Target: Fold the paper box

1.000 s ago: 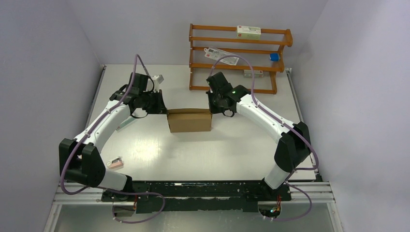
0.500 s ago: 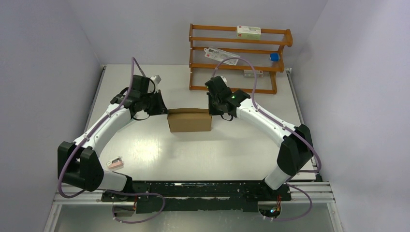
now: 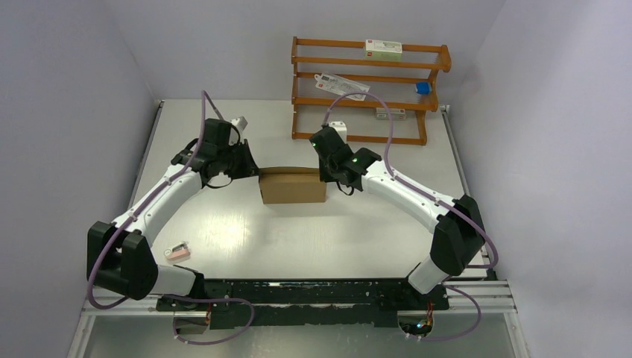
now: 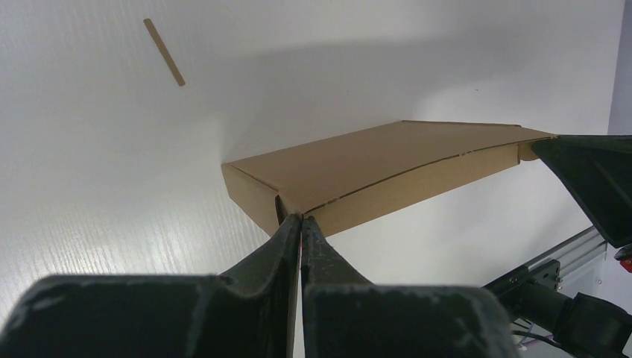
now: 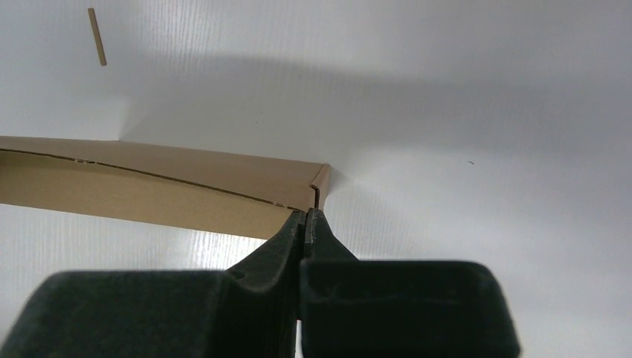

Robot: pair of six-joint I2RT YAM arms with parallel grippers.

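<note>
The paper box lies closed at the middle of the table, plain brown cardboard. My left gripper is shut, its tips touching the box's left end at the corner seam. In the left wrist view the shut tips press against that corner of the box with nothing between them. My right gripper is shut too, at the box's right end. The right wrist view shows its tips meeting the right corner of the box, where a side tab stands slightly proud.
A wooden rack stands at the back right, holding white cartons and a small blue item. A tiny pink item lies near the left arm's base. A thin wooden stick rests on the table beyond the box.
The right wrist has turned slightly at the box's right end. The left wrist shifted slightly toward the left end. The box has stayed in place.
</note>
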